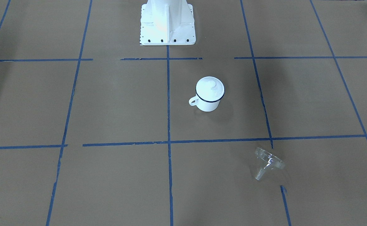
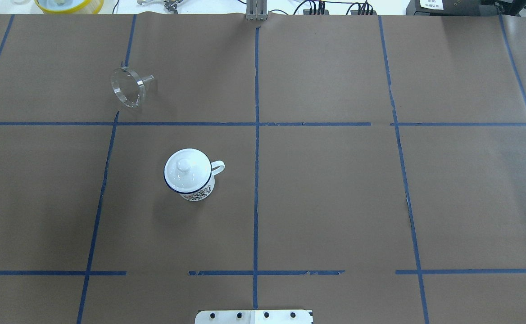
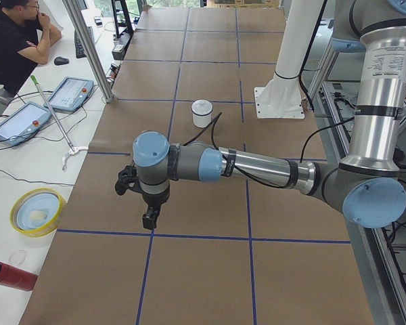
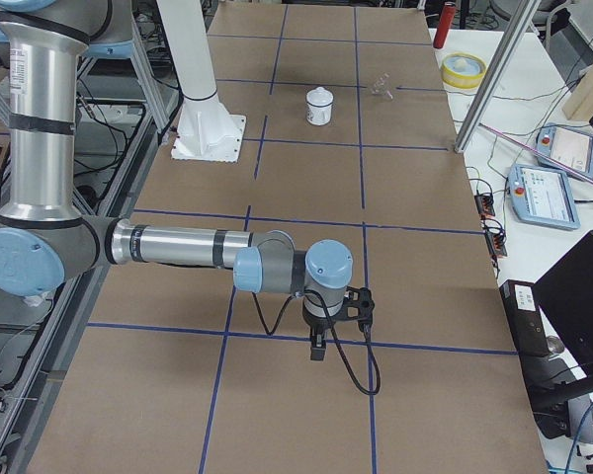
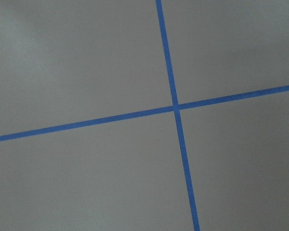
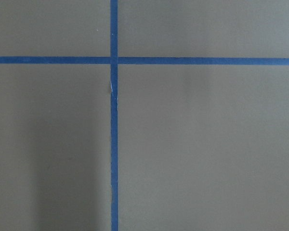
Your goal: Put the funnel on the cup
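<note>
The cup (image 1: 209, 94) stands upright left of the table's middle in the overhead view (image 2: 190, 175), with a white knobbed lid on top. It also shows in the exterior left view (image 3: 201, 113) and the exterior right view (image 4: 320, 107). The clear funnel (image 1: 267, 161) lies on its side at the far left (image 2: 129, 87), apart from the cup. My left gripper (image 3: 149, 220) and right gripper (image 4: 318, 348) show only in the side views, hanging over the table's ends far from both objects. I cannot tell whether they are open or shut. The wrist views show only brown paper and blue tape.
The white robot base (image 1: 167, 22) stands at the table's near edge. A yellow-rimmed bowl (image 3: 35, 211), a red cylinder (image 3: 10, 275) and teach pendants (image 3: 68, 93) lie on the white bench beyond the far edge. An operator (image 3: 13, 40) sits there.
</note>
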`<state>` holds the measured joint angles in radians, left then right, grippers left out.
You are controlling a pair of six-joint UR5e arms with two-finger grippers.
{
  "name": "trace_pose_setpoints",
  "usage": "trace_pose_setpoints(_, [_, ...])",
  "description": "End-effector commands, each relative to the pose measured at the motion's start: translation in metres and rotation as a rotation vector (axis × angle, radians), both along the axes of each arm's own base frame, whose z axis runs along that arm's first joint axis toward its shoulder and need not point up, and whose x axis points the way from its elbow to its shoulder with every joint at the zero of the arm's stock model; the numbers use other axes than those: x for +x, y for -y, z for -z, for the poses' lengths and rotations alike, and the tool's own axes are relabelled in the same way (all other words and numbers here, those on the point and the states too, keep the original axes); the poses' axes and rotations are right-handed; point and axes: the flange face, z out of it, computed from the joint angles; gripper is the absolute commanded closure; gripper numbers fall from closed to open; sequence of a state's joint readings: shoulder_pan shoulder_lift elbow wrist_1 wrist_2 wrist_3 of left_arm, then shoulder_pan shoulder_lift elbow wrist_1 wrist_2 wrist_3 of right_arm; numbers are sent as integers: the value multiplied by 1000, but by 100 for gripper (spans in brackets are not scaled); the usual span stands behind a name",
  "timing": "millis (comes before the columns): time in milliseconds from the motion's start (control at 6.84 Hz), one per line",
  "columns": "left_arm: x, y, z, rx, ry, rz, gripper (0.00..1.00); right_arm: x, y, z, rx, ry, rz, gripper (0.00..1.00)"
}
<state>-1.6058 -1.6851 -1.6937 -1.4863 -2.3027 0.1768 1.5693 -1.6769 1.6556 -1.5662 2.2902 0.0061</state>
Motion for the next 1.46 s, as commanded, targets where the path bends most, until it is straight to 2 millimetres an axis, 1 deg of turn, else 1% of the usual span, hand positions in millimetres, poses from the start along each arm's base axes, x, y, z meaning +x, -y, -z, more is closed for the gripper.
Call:
trace_pose_setpoints(0, [84, 30, 107, 82, -36, -20, 0, 0, 0, 1, 1, 0, 0, 0])
trace_pose_setpoints(146, [133, 20, 167, 101, -83, -8, 0, 0, 0, 0, 0, 0, 0, 0])
trace_pose_setpoints(292, [179, 17, 214, 100, -124, -4, 0, 0, 0, 1, 1, 0, 0, 0])
trace_pose_setpoints(438, [226, 4, 247, 73, -166, -12, 0, 0, 0, 0, 0, 0, 0, 0])
trace_pose_setpoints(585, [276, -9, 278, -22, -215, 29, 0, 0, 0, 1, 1, 0, 0, 0])
trace_pose_setpoints(731, [329, -22, 301, -36, -202, 39, 0, 0, 0, 1, 1, 0, 0, 0])
trace_pose_setpoints(877, [363, -33, 306, -23, -184, 10, 0, 0, -1, 0, 0, 0, 0, 0])
trace_pose_setpoints(1023, [371, -35, 314, -22, -193, 7, 0, 0, -1, 0, 0, 0, 0, 0])
trace_pose_setpoints(1169, [394, -46, 324, -92, -210, 40, 0, 0, 0, 1, 1, 0, 0, 0])
trace_pose_setpoints(1315, [424, -61, 332, -117, -198, 79, 0, 0, 0, 0, 0, 0, 0, 0])
